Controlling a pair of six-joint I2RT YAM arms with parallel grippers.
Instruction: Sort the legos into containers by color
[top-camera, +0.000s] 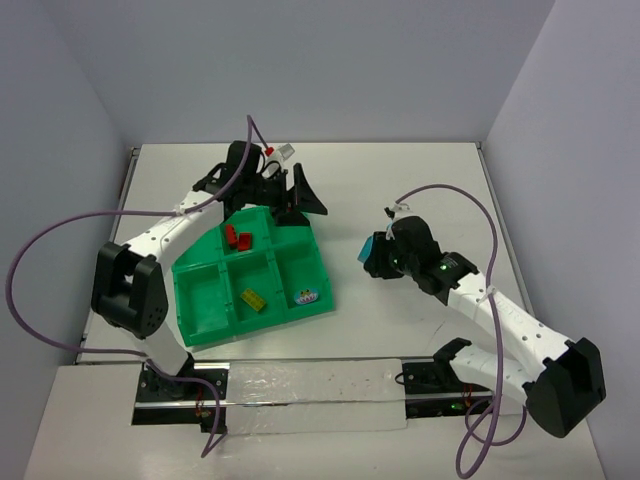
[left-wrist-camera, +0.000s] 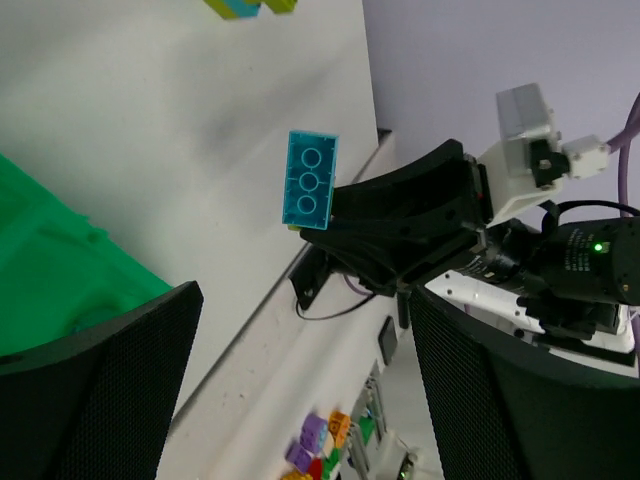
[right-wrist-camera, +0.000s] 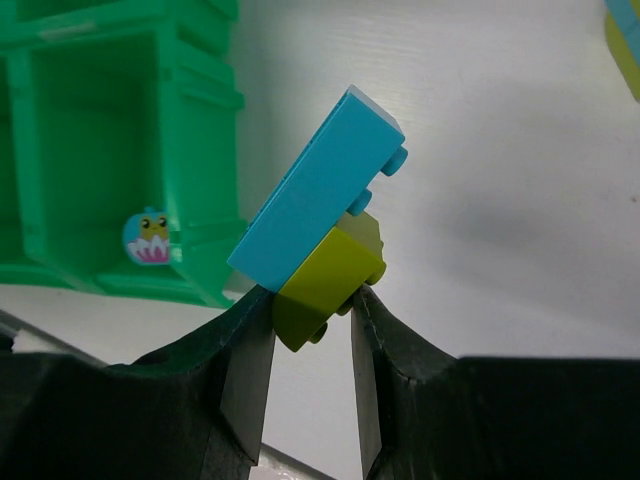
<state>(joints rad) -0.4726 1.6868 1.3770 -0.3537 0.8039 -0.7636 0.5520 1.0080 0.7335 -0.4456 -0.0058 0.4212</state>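
The right gripper (right-wrist-camera: 312, 310) was pinching a yellow-green brick (right-wrist-camera: 325, 285) between its two fingers. A blue brick (right-wrist-camera: 315, 205) was stuck on top of that brick, and the joined pair stood tilted. In the top view this gripper was held to the right of the tray (top-camera: 205, 300), apart from it, and above the worktop (top-camera: 400, 180).

The left gripper (top-camera: 290, 200) was at the far right corner of the tray. Its fingers (left-wrist-camera: 100, 390) were spread wide with nothing between them. Its camera looked across at the blue brick in the other gripper.

The tray lay left of centre and was turned at an angle. Two red bricks (top-camera: 237, 237) lay in a far compartment. A second yellow-green brick (top-camera: 253, 300) lay in the middle compartment of the near row. The near right compartment bore a small sticker (top-camera: 308, 297), and no brick could be made out in it.

Another blue and yellow-green pair (left-wrist-camera: 250, 8) lay on the worktop and was cut off at the edge of both wrist views. It could not be found in the top view, where it was possibly hidden behind the right gripper. Small coloured pieces (left-wrist-camera: 320, 445) showed at the bottom of the left wrist view. They were too blurred to identify or place.
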